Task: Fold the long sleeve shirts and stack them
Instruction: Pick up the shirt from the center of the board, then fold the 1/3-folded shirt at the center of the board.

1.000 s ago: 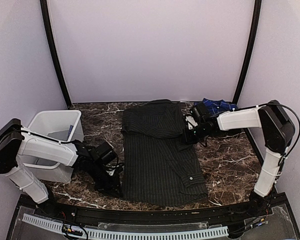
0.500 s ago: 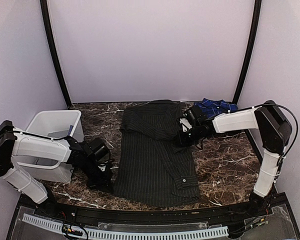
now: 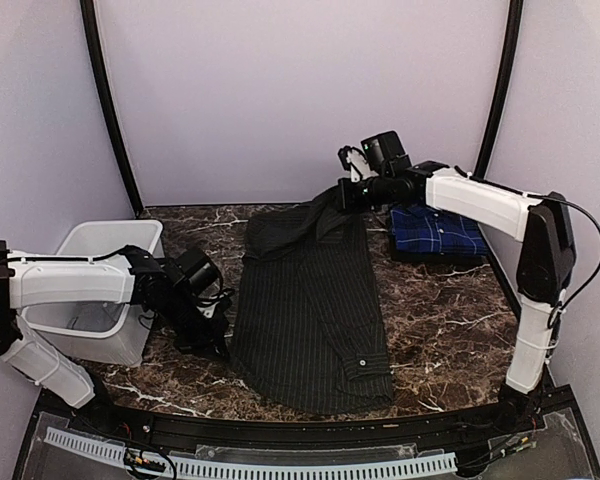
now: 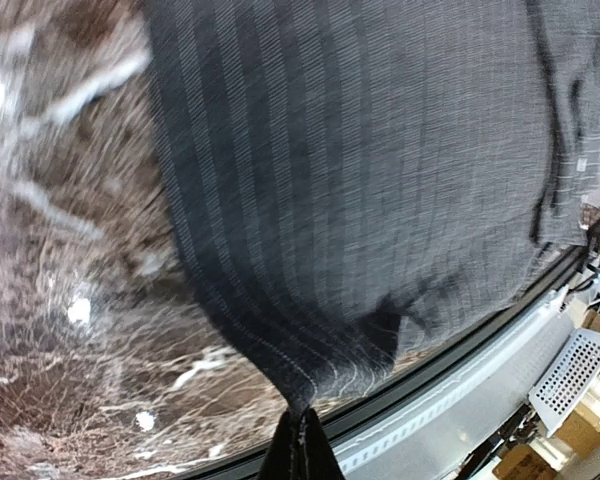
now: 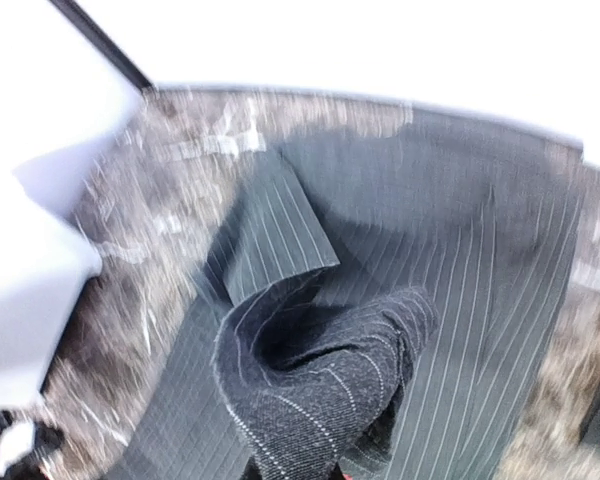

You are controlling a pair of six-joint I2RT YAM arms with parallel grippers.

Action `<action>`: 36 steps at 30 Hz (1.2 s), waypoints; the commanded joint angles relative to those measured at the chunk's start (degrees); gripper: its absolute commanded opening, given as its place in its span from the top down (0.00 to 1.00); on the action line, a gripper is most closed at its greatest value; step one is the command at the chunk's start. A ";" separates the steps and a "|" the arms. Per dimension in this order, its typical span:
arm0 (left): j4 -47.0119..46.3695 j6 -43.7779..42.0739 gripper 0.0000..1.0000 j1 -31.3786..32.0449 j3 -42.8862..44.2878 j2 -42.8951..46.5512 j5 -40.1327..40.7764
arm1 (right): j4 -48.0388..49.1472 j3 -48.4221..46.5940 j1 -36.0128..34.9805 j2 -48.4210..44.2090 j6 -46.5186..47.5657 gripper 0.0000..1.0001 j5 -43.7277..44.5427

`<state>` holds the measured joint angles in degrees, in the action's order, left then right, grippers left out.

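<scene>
One pinstriped shirt [image 3: 310,300] pinched: left claw [image 4: 300,442], right claw [image 3: 342,193].

A dark brown marble-patterned tabletop with white veins [image 3: 450,320] sits inside a booth of plain pale lilac walls [image 3: 300,100]. Two thin black curved poles [image 3: 108,110] rise from the table's far corners. A black rail [image 3: 180,422] runs along the near edge, and a white slotted strip [image 3: 280,468] lies just in front of it. The light is soft and even. Blurred brown shapes [image 4: 583,432] beyond the edge may be cardboard boxes.
</scene>
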<state>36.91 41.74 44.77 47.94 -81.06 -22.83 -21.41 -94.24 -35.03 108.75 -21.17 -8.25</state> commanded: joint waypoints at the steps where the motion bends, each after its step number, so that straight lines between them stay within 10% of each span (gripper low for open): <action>1: 3.96 -6.27 1.00 1.67 4.89 0.58 1.42 | -4.90 -11.31 3.19 3.85 2.36 1.00 1.15; 36: 2.46 -20.08 1.00 12.44 27.54 -21.14 -12.76 | -8.01 -7.01 18.62 -10.51 3.48 1.00 1.48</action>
<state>39.18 23.18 56.64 73.32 -100.79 -32.64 -30.52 -101.89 -17.32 99.63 -18.48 -6.96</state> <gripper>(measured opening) 0.004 0.012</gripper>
